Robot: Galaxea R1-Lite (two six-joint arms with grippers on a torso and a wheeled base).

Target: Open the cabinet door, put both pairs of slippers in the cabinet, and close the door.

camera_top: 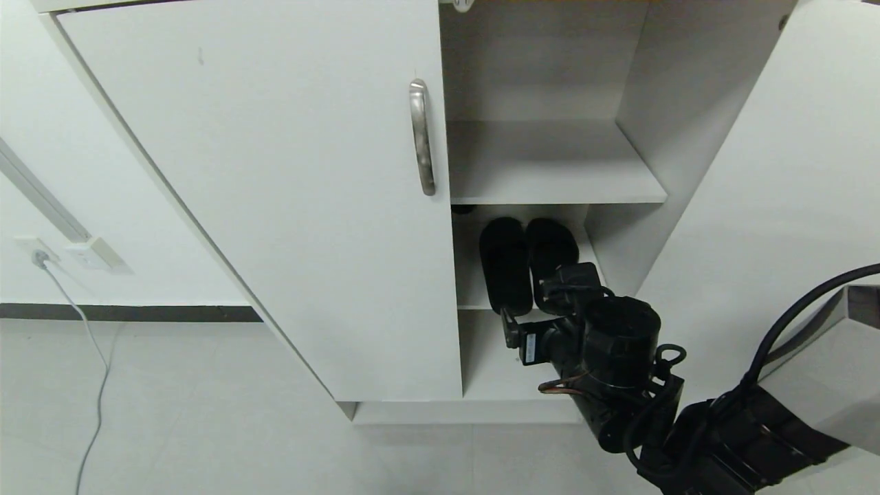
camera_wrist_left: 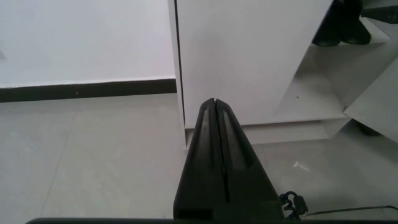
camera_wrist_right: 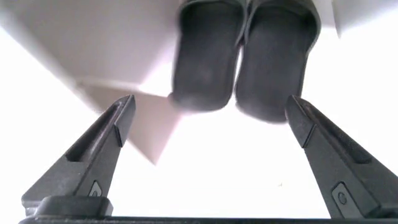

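The left gripper [camera_wrist_left: 214,106] is hanging low over the floor [camera_wrist_left: 93,162] in front of the cabinet [camera_top: 660,103], out from its closed left door [camera_top: 261,192]. Its fingers are pressed together with nothing between them.

Nearer the cabinet, the right gripper [camera_wrist_right: 210,106] is hovering at the mouth of the open right-hand bay. Its fingers are spread wide and gripping nothing, just short of the heels of the pair of black slippers [camera_top: 526,265].

That pair is lying side by side on the cabinet's middle shelf [camera_top: 471,292], toes pointing inward and heels at the shelf's front edge. Beside the bay, the right door [camera_top: 790,206] is standing swung wide open.

Judging by this, the task is nearing its end. The door-opening is done and both pairs are resting inside, apparently let go. The second pair is already on the shelf, mostly hidden behind the left door, and closing the right door is coming last.
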